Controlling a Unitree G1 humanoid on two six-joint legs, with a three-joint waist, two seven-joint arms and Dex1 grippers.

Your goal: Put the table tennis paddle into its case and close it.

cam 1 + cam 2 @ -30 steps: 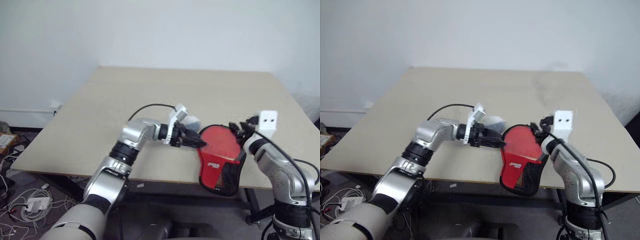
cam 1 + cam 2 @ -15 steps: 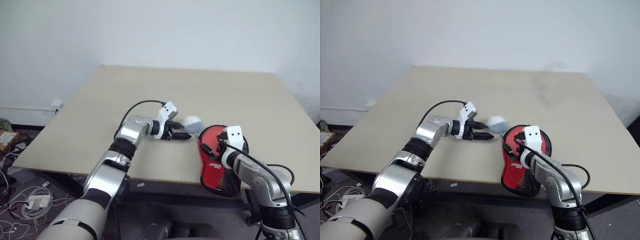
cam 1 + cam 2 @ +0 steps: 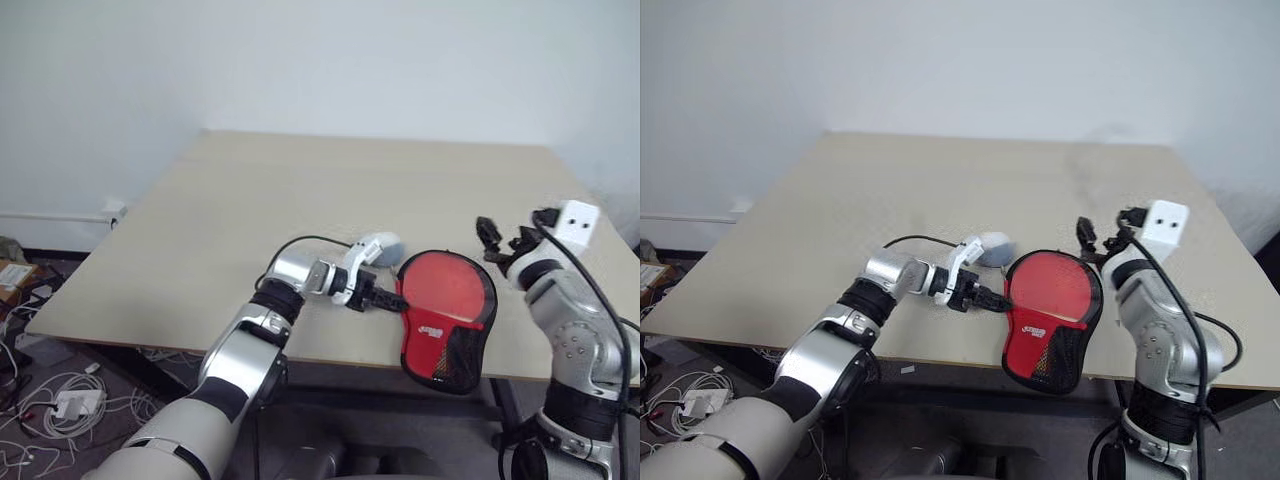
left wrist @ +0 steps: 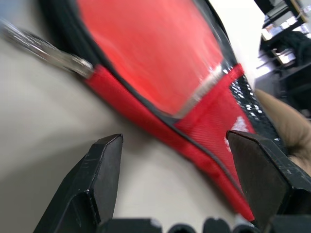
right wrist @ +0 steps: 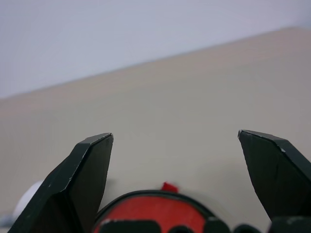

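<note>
Case [image 3: 440, 335], red fabric, lying at the near right edge of the table [image 3: 300, 190]: a small white logo is showing on the red lower panel, to the left of the black mesh portion. Its lettering is appearing too small to be read. No other text, label, number or sign is showing legibly anywhere in the scene.
</note>
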